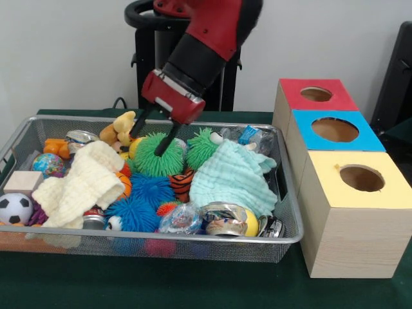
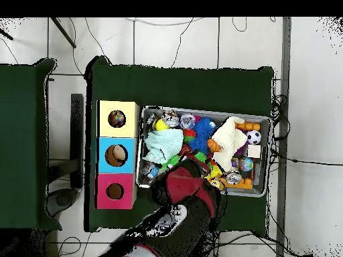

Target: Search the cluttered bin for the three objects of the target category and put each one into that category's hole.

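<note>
The wire mesh bin [image 1: 193, 239] is full of toys, cloths and cans; it also shows in the overhead view [image 2: 262, 120]. My gripper [image 1: 150, 136] is low over its back middle and is open. One finger [image 1: 168, 140] is over a green spiky ball [image 1: 156, 161]; the other finger [image 1: 138, 123] is beside a tan teddy [image 1: 120, 129]. Nothing is held. The yellow-topped box's hole [image 1: 362, 178] is at the near right. In the overhead view that hole [image 2: 117, 119] shows something round inside. There the arm [image 2: 189, 194] hides the gripper.
Blue-topped [image 1: 335, 130] and red-topped [image 1: 316, 94] boxes stand behind the yellow one. In the bin lie a second green spiky ball [image 1: 203, 147], blue spiky balls [image 1: 149, 190], a cream knit [image 1: 80, 183], a mint cloth [image 1: 235, 177], a soccer ball [image 1: 14, 208] and cans [image 1: 222, 219].
</note>
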Controlling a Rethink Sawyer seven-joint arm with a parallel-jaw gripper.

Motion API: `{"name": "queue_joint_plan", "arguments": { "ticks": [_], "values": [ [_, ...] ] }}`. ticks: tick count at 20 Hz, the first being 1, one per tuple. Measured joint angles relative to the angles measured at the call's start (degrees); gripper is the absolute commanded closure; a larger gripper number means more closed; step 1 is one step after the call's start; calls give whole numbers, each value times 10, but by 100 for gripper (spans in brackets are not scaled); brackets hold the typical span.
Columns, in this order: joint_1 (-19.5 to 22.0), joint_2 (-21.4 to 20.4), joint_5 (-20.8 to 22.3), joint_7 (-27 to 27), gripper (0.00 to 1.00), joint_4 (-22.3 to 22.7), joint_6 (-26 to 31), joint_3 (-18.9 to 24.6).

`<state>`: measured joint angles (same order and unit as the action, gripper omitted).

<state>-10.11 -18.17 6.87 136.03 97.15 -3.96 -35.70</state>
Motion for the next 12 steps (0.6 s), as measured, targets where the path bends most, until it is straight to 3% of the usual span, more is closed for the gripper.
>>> {"name": "queue_joint_plan", "arguments": {
  "ticks": [5,8,12],
  "values": [
    [102,-59,119,0,0,17,0,70],
    [115,-73,141,0,0,22,0,83],
    [99,-88,142,0,0,35,6,100]
  ]
}}
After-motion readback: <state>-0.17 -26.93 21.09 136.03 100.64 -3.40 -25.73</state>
